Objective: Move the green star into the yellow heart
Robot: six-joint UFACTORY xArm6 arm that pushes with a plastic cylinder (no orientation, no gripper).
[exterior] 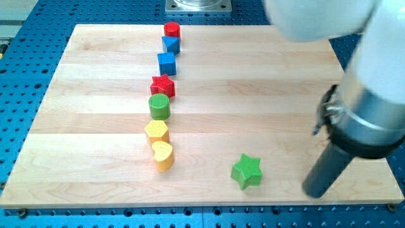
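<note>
The green star (pixel 247 171) lies on the wooden board near the view's bottom, right of centre. The yellow heart (pixel 163 155) stands to its left, at the lower end of a column of blocks. My tip (pixel 314 192) rests on the board to the right of the green star and slightly lower, with a gap between them. The star sits between my tip and the heart.
Above the heart, a column runs toward the view's top: a yellow hexagon (pixel 156 132), a green cylinder (pixel 159 106), a red star (pixel 162 85), a blue cube (pixel 166 63), a blue block (pixel 171 44) and a red cylinder (pixel 172 29). The board's bottom edge (pixel 202 205) is close below my tip.
</note>
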